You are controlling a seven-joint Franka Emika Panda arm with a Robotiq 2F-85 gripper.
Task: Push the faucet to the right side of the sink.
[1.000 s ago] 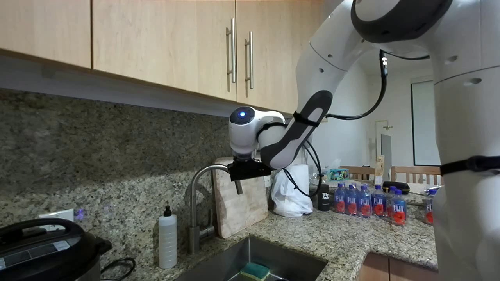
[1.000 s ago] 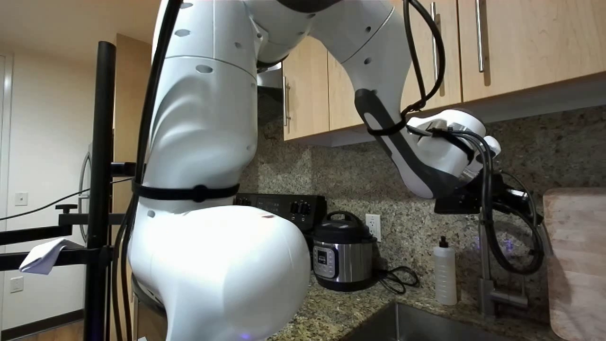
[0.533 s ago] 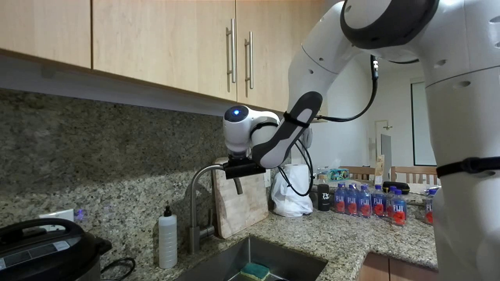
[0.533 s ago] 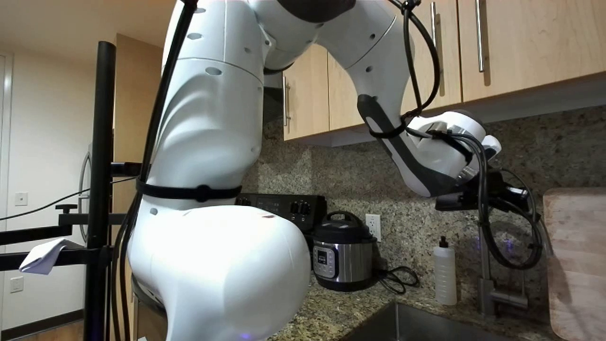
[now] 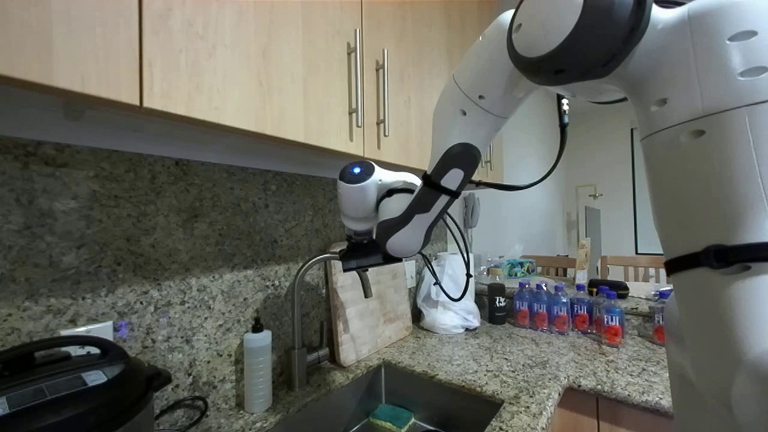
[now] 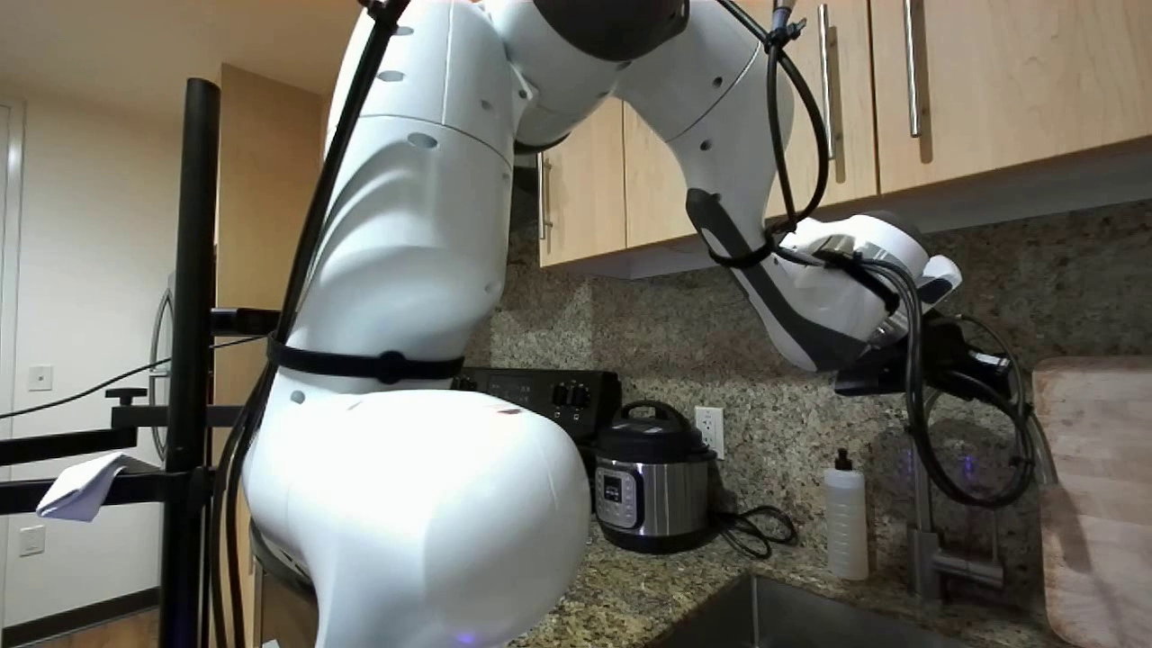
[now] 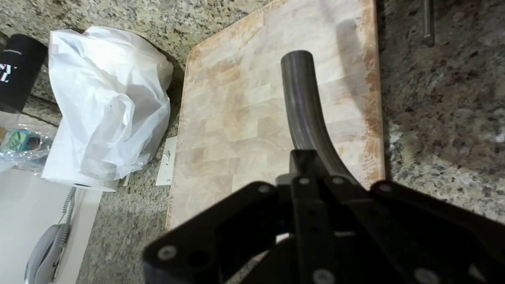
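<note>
The faucet (image 5: 297, 318) stands upright on the bench (image 5: 528, 360) behind the sink (image 5: 444, 399), its arched spout (image 5: 365, 287) bending down in front of a wooden board (image 5: 375, 318) that leans against the stone wall (image 5: 150, 228). In the wrist view the fingers (image 7: 303, 161) are drawn together right by the spout, partly covering it; whether they touch it or not cannot be told. They sit at the end of the white arm (image 5: 474, 114), whose cables (image 6: 914, 378) loop down in front of the faucet in an exterior view. A green and yellow sponge (image 5: 392, 417) lies in the sink. On one side of the faucet a whitish bottle (image 5: 257, 369) with a black top stands upright; farther along sits a cooker (image 6: 652, 490), its cord (image 6: 760, 533) coiled just beside it. Past the board, on the other side, come a white bag (image 5: 447, 306), a black flask (image 5: 497, 303) and a group of water bottles (image 5: 561, 309) with blue caps. In both exterior views, wooden cupboards (image 5: 252, 72) hang on the wall above the bench.
</note>
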